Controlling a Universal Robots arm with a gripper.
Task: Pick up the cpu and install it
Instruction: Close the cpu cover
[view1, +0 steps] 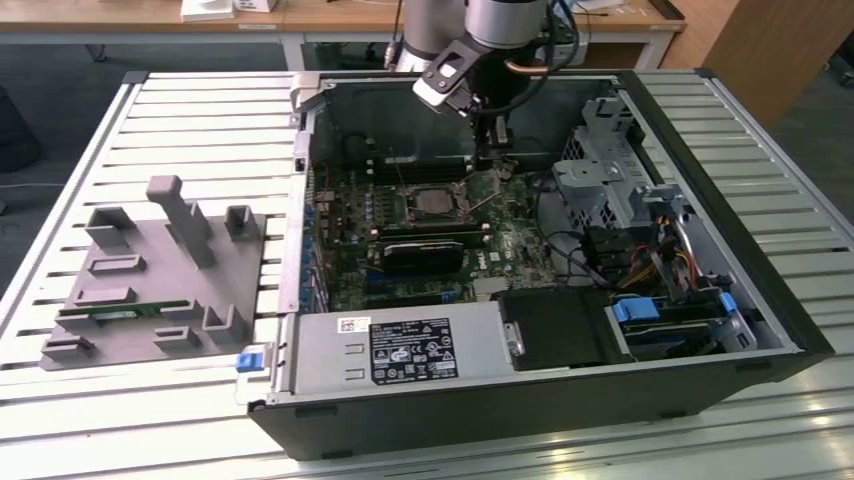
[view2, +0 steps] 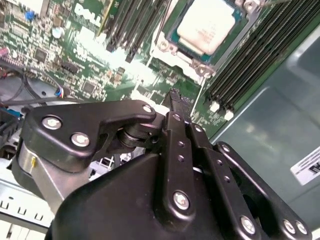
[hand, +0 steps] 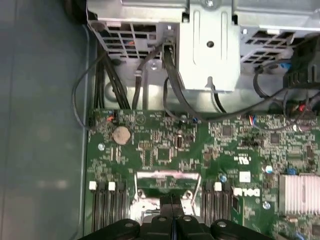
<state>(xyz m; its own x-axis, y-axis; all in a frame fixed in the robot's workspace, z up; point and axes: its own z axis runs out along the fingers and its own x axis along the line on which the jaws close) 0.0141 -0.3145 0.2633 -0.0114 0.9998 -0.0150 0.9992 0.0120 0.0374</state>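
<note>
Near claw (view2: 176, 100), socketed cpu (view2: 209, 24), partly cropped

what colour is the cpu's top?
The cpu top is pale silver, clearest in the second wrist view.

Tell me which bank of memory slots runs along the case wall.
The black bank lying between the cpu and the grey case wall; the other bank sits across the cpu, amid green board.

From high beyond one edge of the desk (view1: 134, 440) we look down into the open computer case (view1: 534, 410). Both wrist views ride close above its motherboard (hand: 165, 145), past the fingers (hand: 165, 207), sharing the socket (hand: 167, 176).
</note>
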